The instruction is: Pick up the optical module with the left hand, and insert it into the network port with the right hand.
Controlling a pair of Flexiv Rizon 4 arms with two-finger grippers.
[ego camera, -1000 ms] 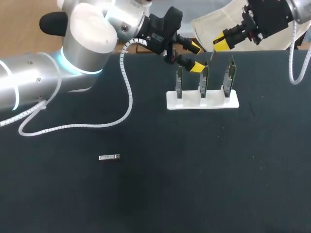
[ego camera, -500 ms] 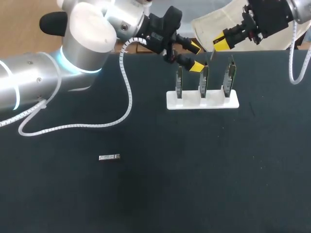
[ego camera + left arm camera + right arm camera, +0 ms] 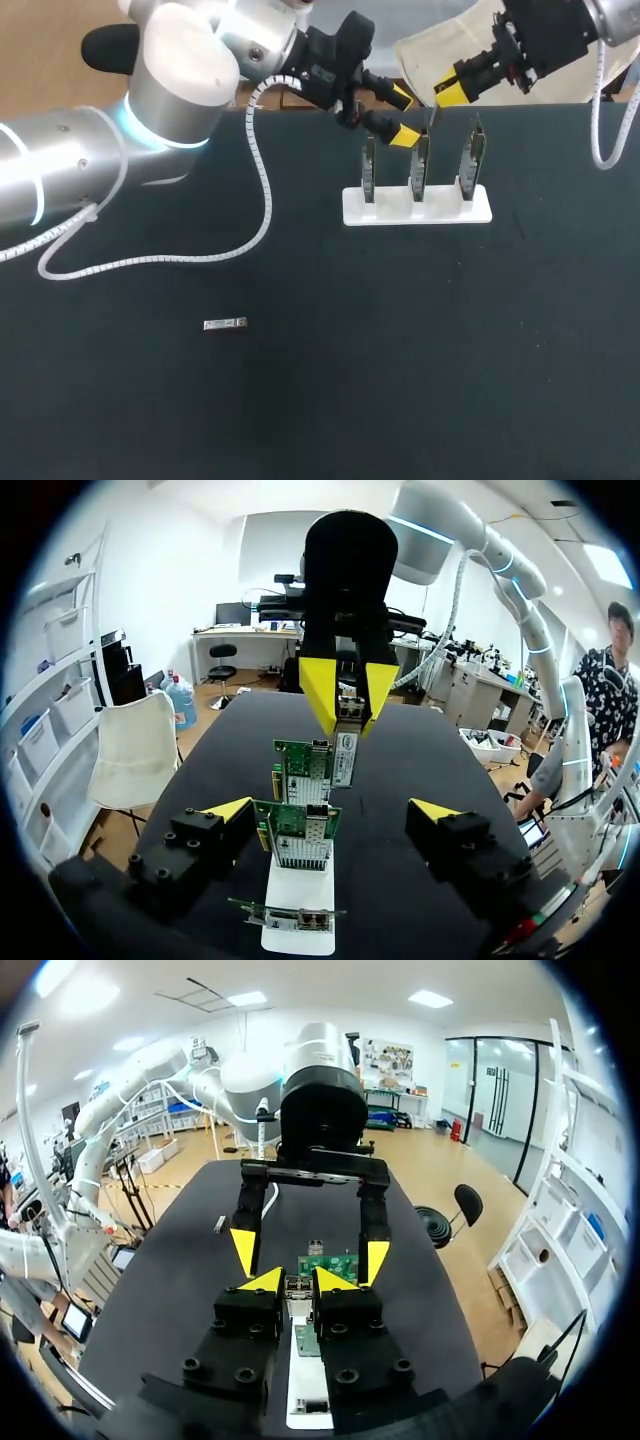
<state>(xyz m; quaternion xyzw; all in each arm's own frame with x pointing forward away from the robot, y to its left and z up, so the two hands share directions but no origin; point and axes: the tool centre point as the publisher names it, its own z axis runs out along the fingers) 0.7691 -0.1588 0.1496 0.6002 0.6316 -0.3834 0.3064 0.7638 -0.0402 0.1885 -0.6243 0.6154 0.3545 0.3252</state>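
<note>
Judging by its look, the optical module (image 3: pixel 345 750) is a small, light and stiff metal bar with smooth sides, so it can slip or turn if the grip is weak, and its connector end is probably delicate. I think it is best to hold it on the two flat long sides near the back end, leaving the front end free for the port. At this moment it hangs upright between the right fingers (image 3: pixel 320 685), which are closed on its upper part from two sides. It is above the white stand (image 3: pixel 417 205), just beside the top of one of the three green boards (image 3: pixel 420 165) standing there, and it seems not yet inside any port. The right arm comes from the far right corner of the worktop (image 3: pixel 420 380) and points its fingers down toward the boards. The left fingers (image 3: pixel 228 810) are wide open and hold nothing; they hover near the board tops, opposite the right ones. A small silver piece (image 3: pixel 225 324), similar to a module, lies flat on the worktop, well apart from the stand.
</note>
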